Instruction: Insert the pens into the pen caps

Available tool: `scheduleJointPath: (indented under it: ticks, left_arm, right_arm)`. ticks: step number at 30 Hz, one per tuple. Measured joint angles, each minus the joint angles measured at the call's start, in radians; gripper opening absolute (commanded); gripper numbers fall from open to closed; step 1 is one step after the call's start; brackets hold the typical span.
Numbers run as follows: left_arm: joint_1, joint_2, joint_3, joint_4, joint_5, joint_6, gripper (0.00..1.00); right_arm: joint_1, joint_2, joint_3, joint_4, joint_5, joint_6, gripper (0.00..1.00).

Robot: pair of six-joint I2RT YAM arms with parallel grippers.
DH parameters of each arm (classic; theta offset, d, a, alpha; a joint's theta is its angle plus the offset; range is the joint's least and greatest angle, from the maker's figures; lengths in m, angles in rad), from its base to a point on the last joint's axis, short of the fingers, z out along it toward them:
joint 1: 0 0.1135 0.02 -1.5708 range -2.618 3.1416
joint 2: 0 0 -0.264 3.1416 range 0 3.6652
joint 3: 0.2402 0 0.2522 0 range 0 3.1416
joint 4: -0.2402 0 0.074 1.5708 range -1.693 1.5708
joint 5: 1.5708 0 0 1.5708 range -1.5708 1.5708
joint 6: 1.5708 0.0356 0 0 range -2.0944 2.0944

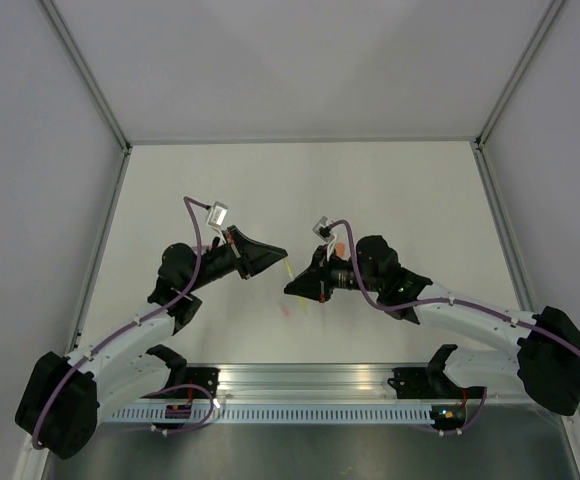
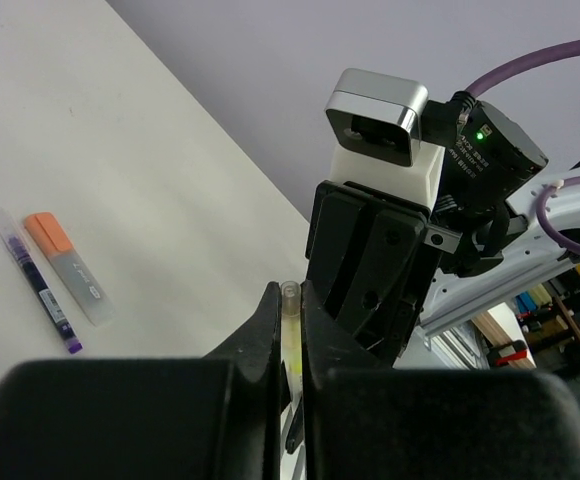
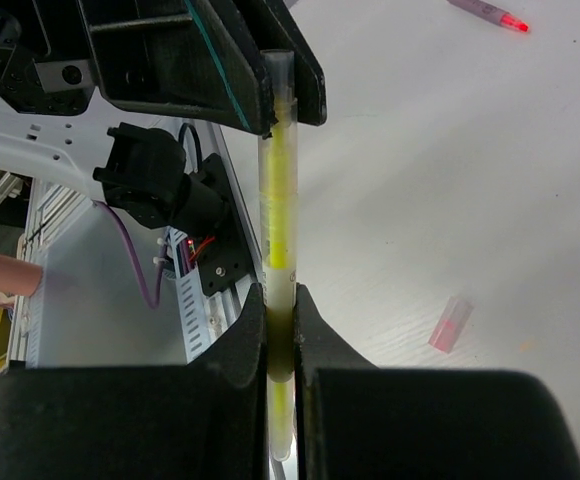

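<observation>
Top external view: clamped at its upper end by the left gripper (image 1: 281, 255) and further down by the right gripper (image 1: 294, 287), a slim translucent yellow plastic pen (image 1: 288, 268), held over the table (image 1: 390, 200). Likely to bend or snap if pulled off-axis with both grips tight. Left wrist view: pinching the pen's clear end; well apart, a dark purple pen (image 2: 38, 283) beside a grey orange-ended pen (image 2: 66, 266). Right wrist view: squeezing the pen's lower half; well aside, a stubby pale pink plastic cap (image 3: 450, 323).

On my overhead feed I see a white surface (image 1: 390, 180) boxed in by pale grey walls (image 1: 300, 60) with metal corner posts (image 1: 83, 70); a slotted aluminium rail (image 1: 310, 378) runs along its near edge.
</observation>
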Motion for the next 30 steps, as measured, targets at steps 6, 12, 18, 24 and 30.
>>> scheduleJointPath:
  ticks: [6,12,18,24,30]
  left_arm:
    - [0.000,0.010,-0.041,0.073,-0.006,-0.025,0.02]
    - [-0.005,-0.008,-0.085,0.145,-0.050,-0.034,0.02]
    - [-0.011,0.001,-0.140,0.277,-0.108,-0.045,0.02]
    - [-0.017,0.046,-0.180,0.386,-0.147,-0.055,0.02]
    - [-0.031,0.134,-0.195,0.519,-0.157,-0.094,0.02]
  right_arm:
    - [0.006,-0.001,0.046,-0.112,0.035,-0.040,0.00]
    - [0.019,-0.003,0.100,-0.207,0.080,-0.079,0.00]
    - [0.025,0.021,0.177,-0.308,0.108,-0.135,0.00]
    - [0.025,0.056,0.211,-0.344,0.115,-0.161,0.00]
    - [0.013,0.059,0.219,-0.366,0.104,-0.179,0.00]
